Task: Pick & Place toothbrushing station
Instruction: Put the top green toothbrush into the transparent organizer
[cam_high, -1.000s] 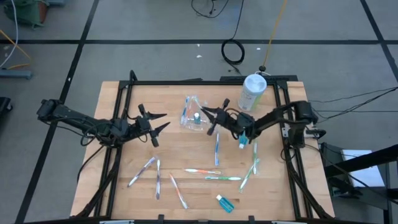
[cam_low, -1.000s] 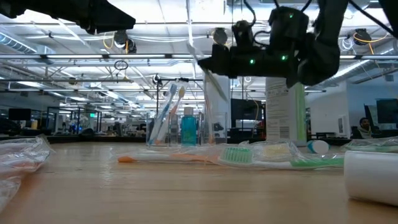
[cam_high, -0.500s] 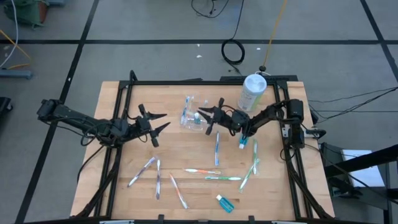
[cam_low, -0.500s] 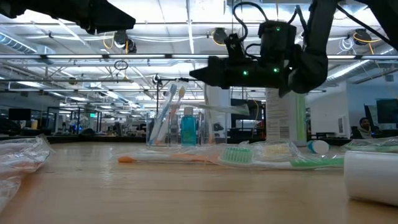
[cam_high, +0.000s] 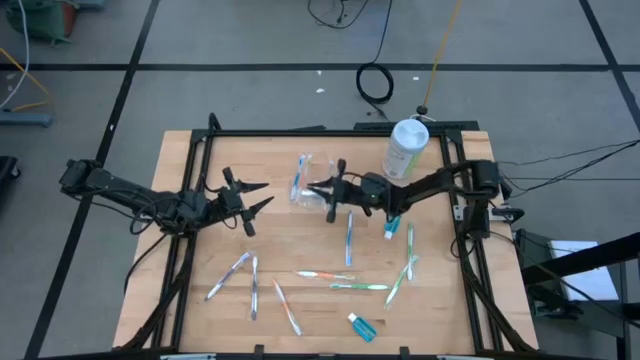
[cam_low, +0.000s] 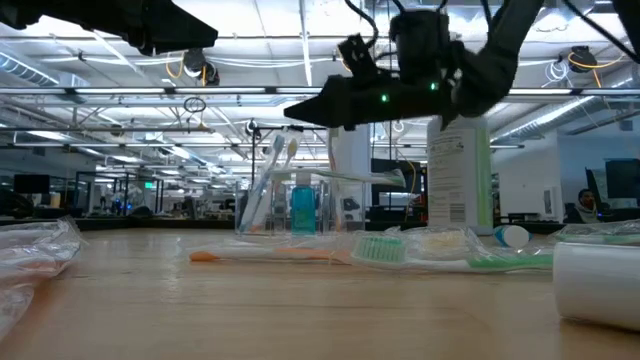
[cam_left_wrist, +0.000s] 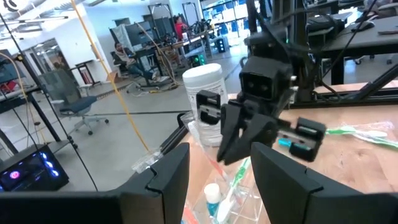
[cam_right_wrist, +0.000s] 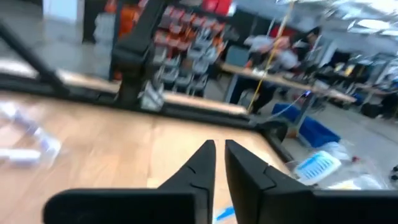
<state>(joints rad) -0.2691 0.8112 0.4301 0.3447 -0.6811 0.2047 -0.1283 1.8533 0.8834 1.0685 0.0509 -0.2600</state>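
The station (cam_high: 308, 186) stands near the back middle of the table (cam_high: 190, 290), a clear slotted holder that almost vanishes against the wood. In the low view it already holds two brushes (cam_low: 268, 187) leaning together and a small blue bottle (cam_low: 302, 205). My right claw (cam_high: 322, 191) hangs above its right side, not touching that I can see, and in my right wrist view the two fingers (cam_right_wrist: 202, 165) stand nearly together with only a thin gap, holding nothing. My left claw (cam_high: 250, 199) waits just left of the station, fingers spread and empty.

I judge the holder light, stiff and slick: thin hard plastic that would skate on the wood if nudged and could crack or pop out of a hard pinch. I would take a single upright wall or the rim between my fingers, away from the brushes, and close gently. With brushes standing in it, it looks top-heavy, so any tilt could spill them.

Counting what lies loose on the table from above: about seven toothbrushes, one blue one (cam_high: 348, 239) just in front of my right arm, a green one (cam_high: 408, 262) to the right, two (cam_high: 338, 281) in the middle, and three (cam_high: 252, 283) front left, though overlaps make the count unsure. There are two small tubes, one (cam_high: 391, 226) under my right arm and one (cam_high: 362, 326) at the front edge. One tall white canister (cam_high: 404, 148) stands at the back right.
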